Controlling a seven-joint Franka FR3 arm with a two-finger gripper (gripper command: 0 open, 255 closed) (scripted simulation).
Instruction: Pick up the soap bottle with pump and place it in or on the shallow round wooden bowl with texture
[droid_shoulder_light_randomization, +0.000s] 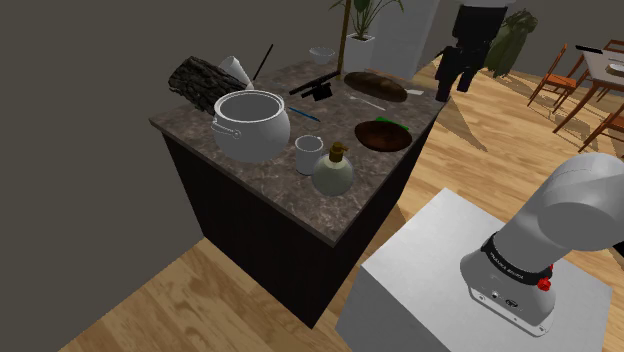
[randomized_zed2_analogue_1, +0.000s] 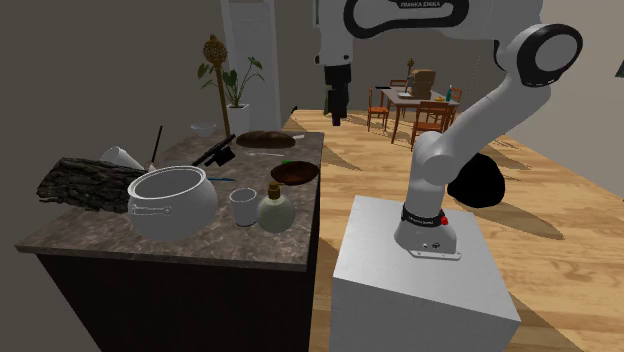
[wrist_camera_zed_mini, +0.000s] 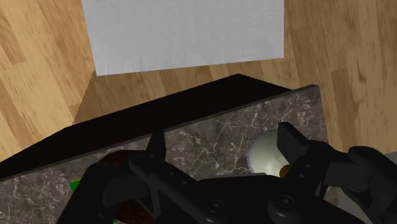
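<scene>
The soap bottle (droid_shoulder_light_randomization: 334, 171) is pale and round with a small brown pump top. It stands near the counter's front corner beside a white cup (droid_shoulder_light_randomization: 307, 154). The shallow dark brown bowl (droid_shoulder_light_randomization: 383, 135) lies further along the same edge, with something green at its rim. In the second exterior view the bottle (randomized_zed2_analogue_1: 275, 210) stands in front of the bowl (randomized_zed2_analogue_1: 294, 172). My gripper (droid_shoulder_light_randomization: 452, 88) hangs high in the air, above the counter's edge, with the bowl below. It is open, and its fingers (wrist_camera_zed_mini: 156, 147) are spread with nothing between them. The bottle (wrist_camera_zed_mini: 263, 153) shows far below, by one finger.
A big white pot (droid_shoulder_light_randomization: 252, 123) stands on the marble counter (droid_shoulder_light_randomization: 260, 185) behind the cup. A dark log (droid_shoulder_light_randomization: 204, 82), a dark oval loaf-like object (droid_shoulder_light_randomization: 375, 86) and small utensils lie at the back. The white stand (droid_shoulder_light_randomization: 440, 270) is close to the counter. Chairs and a table (randomized_zed2_analogue_1: 415, 100) stand farther off.
</scene>
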